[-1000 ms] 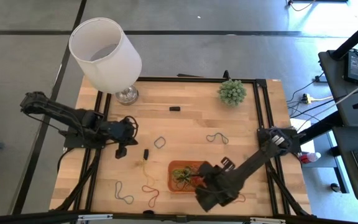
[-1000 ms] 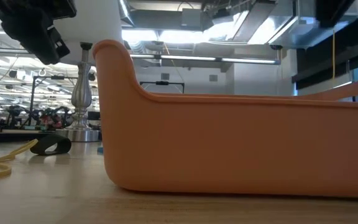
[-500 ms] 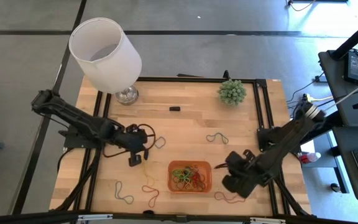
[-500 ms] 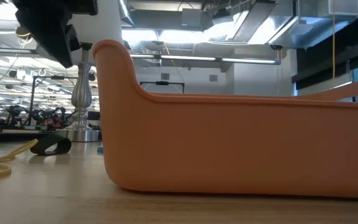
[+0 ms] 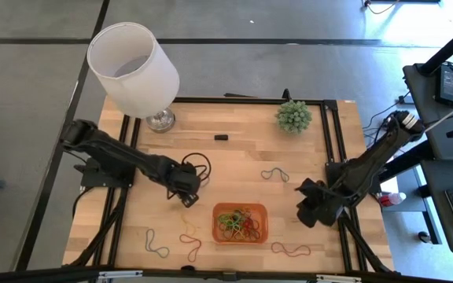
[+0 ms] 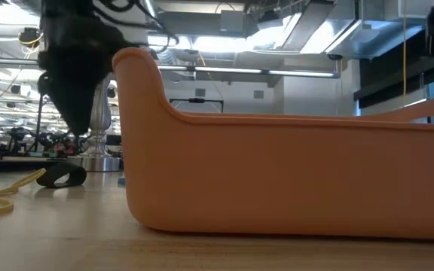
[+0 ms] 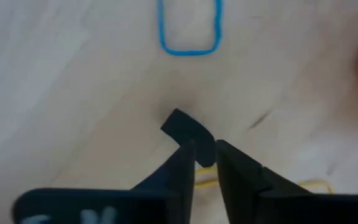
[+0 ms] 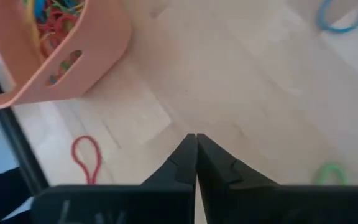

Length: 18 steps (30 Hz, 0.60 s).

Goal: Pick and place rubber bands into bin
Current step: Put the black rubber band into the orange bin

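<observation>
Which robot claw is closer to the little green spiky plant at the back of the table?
The right claw. It sits at the table's right side, in front of the small green spiky plant. The left claw is farther away, left of centre.

bin [image 5: 240, 224]: orange | rubber bands [image 5: 237, 223]: green, red, yellow | lampshade [image 5: 133, 69]: white | table [image 5: 242, 161]: pale wood

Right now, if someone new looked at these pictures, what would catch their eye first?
Probably the big white lampshade at the table's far left corner, then the orange bin near the front edge, piled with colourful rubber bands. After that, the left end effector down over a yellow band beside a small black piece, and the right end effector, shut, off to the bin's right.
</observation>
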Tool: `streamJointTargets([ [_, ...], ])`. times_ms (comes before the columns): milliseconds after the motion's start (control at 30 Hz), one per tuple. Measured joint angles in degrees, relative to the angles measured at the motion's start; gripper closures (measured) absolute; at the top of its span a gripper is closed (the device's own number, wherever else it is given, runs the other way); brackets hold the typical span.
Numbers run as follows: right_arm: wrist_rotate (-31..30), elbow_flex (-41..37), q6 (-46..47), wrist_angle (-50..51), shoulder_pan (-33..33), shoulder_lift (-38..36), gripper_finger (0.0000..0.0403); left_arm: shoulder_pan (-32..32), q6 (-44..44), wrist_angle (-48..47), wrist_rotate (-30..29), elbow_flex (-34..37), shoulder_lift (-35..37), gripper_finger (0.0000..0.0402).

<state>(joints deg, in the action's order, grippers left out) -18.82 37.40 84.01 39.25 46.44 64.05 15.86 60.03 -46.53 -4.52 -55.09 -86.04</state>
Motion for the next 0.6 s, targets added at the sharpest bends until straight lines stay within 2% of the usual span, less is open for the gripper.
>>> streamJointTargets([
  [167,0.9,-2.7,-1.1,-2.3,0.4,-1.4,0.0389,-0.3,7.9,0.8,-0.4,0.0,-3.1,0.0289],
  [300,1.0,-3.1,-1.9,-2.3,1.4,-1.2,0.0389,-0.6,12.7,0.3,0.1,0.0,-6.0,0.0264],
  [467,0.9,-3.1,-3.3,-2.3,1.9,-1.2,0.0389,-0.6,14.4,0.9,0.6,0.0,-9.8,0.0260],
  [600,0.9,-3.1,-3.5,-2.2,1.9,-1.2,0.0389,-0.6,14.4,4.4,3.1,0.0,-11.6,0.0283],
])
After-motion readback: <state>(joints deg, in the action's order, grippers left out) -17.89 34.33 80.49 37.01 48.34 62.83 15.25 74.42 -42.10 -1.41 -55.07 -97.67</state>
